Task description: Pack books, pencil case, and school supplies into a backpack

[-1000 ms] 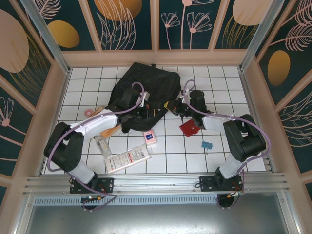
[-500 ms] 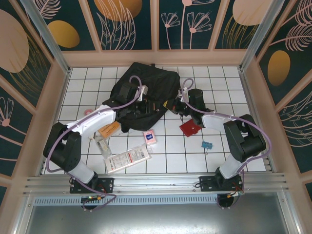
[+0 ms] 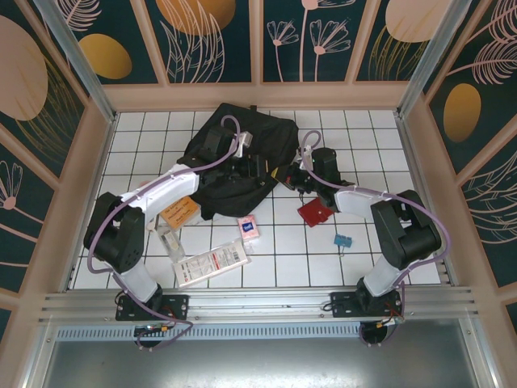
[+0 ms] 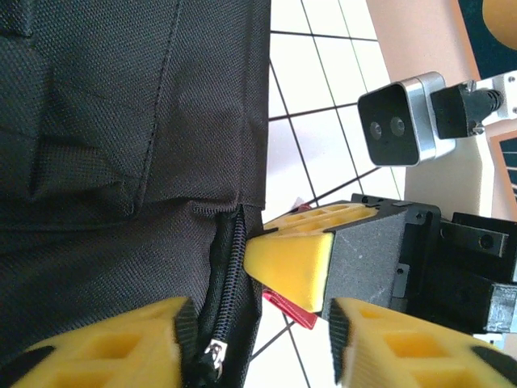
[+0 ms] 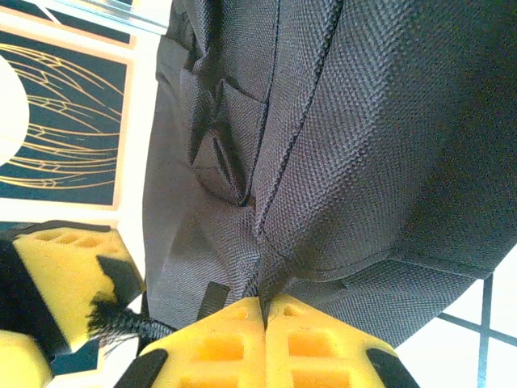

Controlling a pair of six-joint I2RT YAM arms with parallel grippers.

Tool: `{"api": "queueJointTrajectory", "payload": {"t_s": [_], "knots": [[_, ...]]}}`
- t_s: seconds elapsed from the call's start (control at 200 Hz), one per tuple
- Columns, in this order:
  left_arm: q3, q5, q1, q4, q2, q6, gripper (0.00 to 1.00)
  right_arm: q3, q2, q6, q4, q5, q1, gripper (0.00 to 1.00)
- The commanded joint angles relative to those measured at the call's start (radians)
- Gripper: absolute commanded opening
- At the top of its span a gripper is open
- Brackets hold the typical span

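1. Anchoring the backpack (image 3: 242,153), which lies at the far centre of the tiled table (image 3: 380,137), the right gripper (image 5: 264,311) has its fingers pressed together on a fold of fabric at the bag's right edge, apparently to keep the opening taut.
2. The left gripper (image 4: 258,343) hovers with its fingers spread. The zipper (image 4: 228,267) runs between them, its pull touching one finger.
3. The orange-brown paperback (image 3: 179,214) and the pink box (image 3: 249,228) lie unpacked near the bag's front edge.
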Motion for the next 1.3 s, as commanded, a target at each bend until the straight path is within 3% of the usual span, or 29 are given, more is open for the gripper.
{"api": "queueJointTrajectory", "payload": {"t_s": [0.0,0.1,0.225,0.335,0.4,0.485,0.54,0.631,0.736,0.996,1.296], "knots": [[0.021,0.004,0.004,0.036,-0.011,-0.008,0.52,-0.009,-0.038,-0.021,0.037,0.003,0.005,0.0],[0.083,0.086,0.004,0.079,0.075,-0.073,0.45,-0.007,-0.023,-0.01,0.047,0.005,0.004,0.0],[0.149,0.125,-0.009,0.14,0.16,-0.149,0.23,-0.026,-0.035,0.022,0.076,0.017,-0.004,0.0],[0.22,0.158,-0.027,0.177,0.227,-0.197,0.2,-0.031,-0.048,0.022,0.072,0.028,-0.004,0.0],[0.253,0.144,-0.031,0.153,0.24,-0.195,0.22,-0.035,-0.055,0.021,0.064,0.037,-0.007,0.0],[0.26,0.038,-0.026,0.065,0.203,-0.131,0.4,-0.042,-0.064,0.023,0.068,0.042,-0.01,0.0],[0.264,-0.061,-0.019,-0.014,0.168,-0.076,0.46,-0.045,-0.066,0.023,0.068,0.042,-0.011,0.0],[0.232,-0.192,-0.004,-0.126,0.1,-0.019,0.46,-0.051,-0.067,0.022,0.076,0.032,-0.012,0.0],[0.157,-0.259,0.005,-0.192,0.026,0.019,0.46,-0.057,-0.063,0.025,0.094,0.02,-0.011,0.0],[-0.009,-0.168,0.005,-0.177,-0.051,0.011,0.48,-0.062,-0.052,0.031,0.119,0.004,-0.01,0.0],[-0.001,-0.025,-0.016,-0.14,0.003,-0.007,0.4,-0.06,-0.052,0.031,0.115,0.002,-0.006,0.0]]}}
